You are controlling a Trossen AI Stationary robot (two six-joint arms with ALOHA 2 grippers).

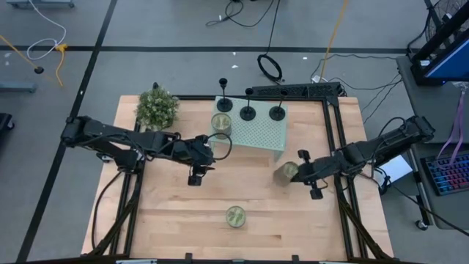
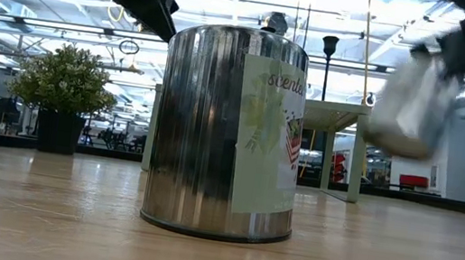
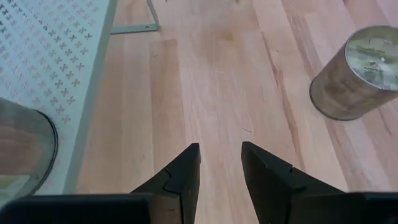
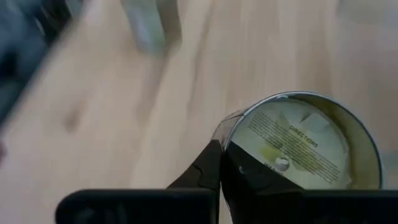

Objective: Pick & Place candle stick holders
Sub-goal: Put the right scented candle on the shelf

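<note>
Three matte-black candle stick holders [image 1: 223,103] [image 1: 248,112] [image 1: 276,112] stand on their disc bases on a pale green perforated stand [image 1: 256,136] at the far middle. One holder also shows in the low view [image 2: 329,43]. My left gripper [image 1: 214,149] is open and empty beside the stand's near left corner; its fingers hover over bare wood in the left wrist view [image 3: 221,165]. My right gripper [image 1: 295,174] is shut on a greenish-gold jar [image 1: 284,173] near the stand's near right corner, away from the holders. My right gripper pinches the jar's round side wall [image 4: 233,134] between its two fingers. Both fingers show against the wall; the jar hides neither. The jar's printed end [image 4: 292,146] faces the wrist camera. The jar [image 2: 409,105] hangs tilted, clear of the table.
A second jar [image 1: 221,125] stands on the stand's near left corner, close to my left gripper. A third jar [image 1: 235,216] stands on the table near the front edge, large in the low view [image 2: 227,134]. A potted plant [image 1: 156,108] stands at the far left.
</note>
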